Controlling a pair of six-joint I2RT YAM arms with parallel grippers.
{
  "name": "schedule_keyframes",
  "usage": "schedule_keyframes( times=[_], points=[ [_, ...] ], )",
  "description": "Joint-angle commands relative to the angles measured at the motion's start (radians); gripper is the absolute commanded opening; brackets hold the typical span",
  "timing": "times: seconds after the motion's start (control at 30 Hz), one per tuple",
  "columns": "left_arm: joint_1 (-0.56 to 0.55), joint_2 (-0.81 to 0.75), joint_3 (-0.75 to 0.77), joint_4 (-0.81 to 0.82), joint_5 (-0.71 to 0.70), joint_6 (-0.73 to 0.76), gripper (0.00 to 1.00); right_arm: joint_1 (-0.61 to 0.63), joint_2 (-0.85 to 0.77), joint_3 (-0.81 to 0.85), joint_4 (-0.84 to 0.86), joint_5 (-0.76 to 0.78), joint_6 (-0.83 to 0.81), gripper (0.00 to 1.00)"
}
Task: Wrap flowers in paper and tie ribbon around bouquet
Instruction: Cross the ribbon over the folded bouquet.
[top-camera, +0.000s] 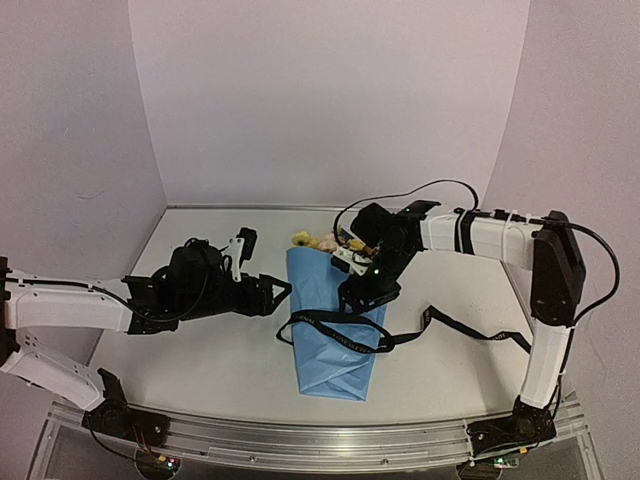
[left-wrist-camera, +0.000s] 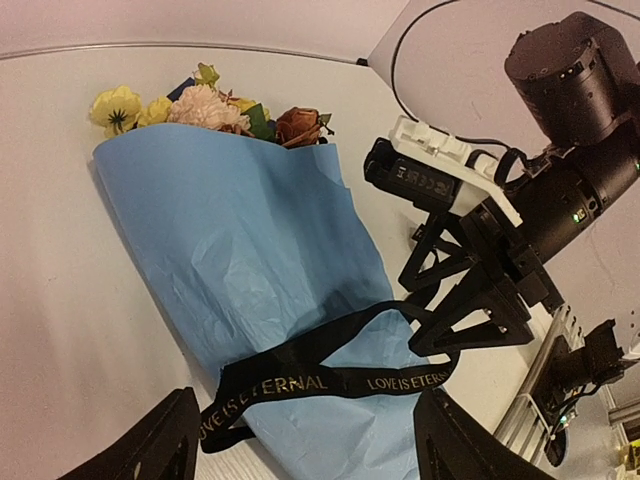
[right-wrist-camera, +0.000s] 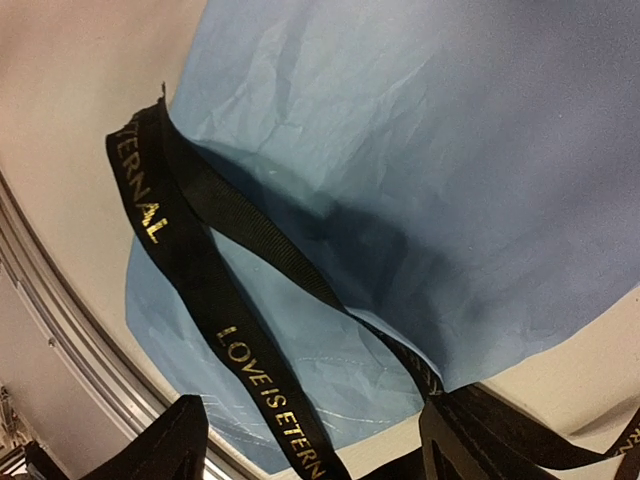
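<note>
Two arms reach in over the white table from its near edge, one from each side, and meet at the bouquet lying at the table's middle. Its wide end points to the far edge and its narrow, creased end to the near edge.

The left gripper hangs just off the cone's left side. Its own camera shows its fingers spread wide with nothing pinched between them. The right gripper is over the cone's right edge. From the left wrist camera its jaws show apart, with the ribbon's loop rising to its fingertips. I cannot tell whether it touches them.

The light-blue paper is wrapped round as a cone. The black ribbon crosses its lower half. The top view shows one tail trailing away over the bare table toward the right edge.

The right wrist camera takes in blue paper, two crossing ribbon strands and a strip of table beside the near rail.

The flowers are clearest from the left wrist: yellow, cream-pink and orange-brown blooms poking above the paper's rim. From above they are a small yellow smudge.

Pale gold lettering along the ribbon reads "LOVE IS ETERNAL", twice over in the left wrist view. The right wrist view shows "ERNAL" and "LOVE IS ETERN".
</note>
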Motion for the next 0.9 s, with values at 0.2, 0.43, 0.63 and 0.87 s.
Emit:
schedule_keyframes(
  times=[0.2, 0.43, 0.63, 0.87],
  points=[
    [0.012, 0.013, 0.018, -0.014, 0.045, -0.052, 0.71, 0.034, 0.086, 0.105, -0.071, 0.161, -0.059, 0.70],
    [0.014, 0.029, 0.025, -0.018, 0.060, -0.058, 0.69, 0.037, 0.121, 0.132, -0.093, 0.172, -0.037, 0.53],
    [0.015, 0.043, 0.031, -0.028, 0.072, -0.056, 0.70, 0.038, 0.127, 0.142, -0.111, 0.159, -0.013, 0.24],
    [0.015, 0.120, 0.076, -0.066, 0.126, -0.020, 0.67, 0.037, 0.079, 0.134, -0.129, 0.238, 0.058, 0.00]
  ],
)
